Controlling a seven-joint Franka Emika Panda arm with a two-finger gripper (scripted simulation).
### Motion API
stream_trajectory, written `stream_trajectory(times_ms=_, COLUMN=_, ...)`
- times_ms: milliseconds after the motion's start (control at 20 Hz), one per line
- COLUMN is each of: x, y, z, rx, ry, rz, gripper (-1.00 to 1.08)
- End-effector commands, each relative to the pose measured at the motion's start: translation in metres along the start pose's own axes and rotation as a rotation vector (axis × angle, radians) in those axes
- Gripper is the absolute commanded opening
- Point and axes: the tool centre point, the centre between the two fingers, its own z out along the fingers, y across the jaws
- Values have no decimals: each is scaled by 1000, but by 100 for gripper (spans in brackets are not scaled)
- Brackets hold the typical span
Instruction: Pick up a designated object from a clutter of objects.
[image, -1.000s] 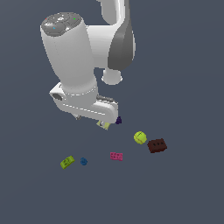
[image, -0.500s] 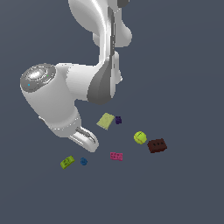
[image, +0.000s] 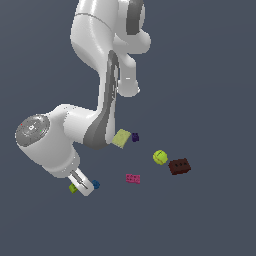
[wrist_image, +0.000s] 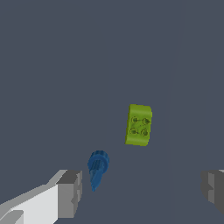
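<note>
The lime-green block with four dark studs on top lies flat on the grey floor. In the wrist view it lies beyond the gap between my fingers. My gripper is open and empty, its fingers wide apart. In the exterior view the gripper hangs low over the floor, with the lime-green block partly hidden behind it. The blue piece lies near one finger, and it also shows in the exterior view.
A pink brick, a yellow-green ball and a dark brown brick lie toward the exterior view's right. A pale yellow-green flat block and a dark purple piece lie farther back. My arm's bulky wrist looms above the gripper.
My arm has swung from above the flat block toward the exterior view's left and downward. The gripper now sits just over the lime-green block and blue piece. No object has moved.
</note>
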Motion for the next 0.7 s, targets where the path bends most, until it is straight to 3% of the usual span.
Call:
stream_trajectory(times_ms=0, x=9, y=5, z=16, rx=-3, ry=2, rz=37, gripper=100)
stream_trajectory(times_ms=650, x=25, y=19, z=49, rx=-11, ry=2, rz=109, gripper=100)
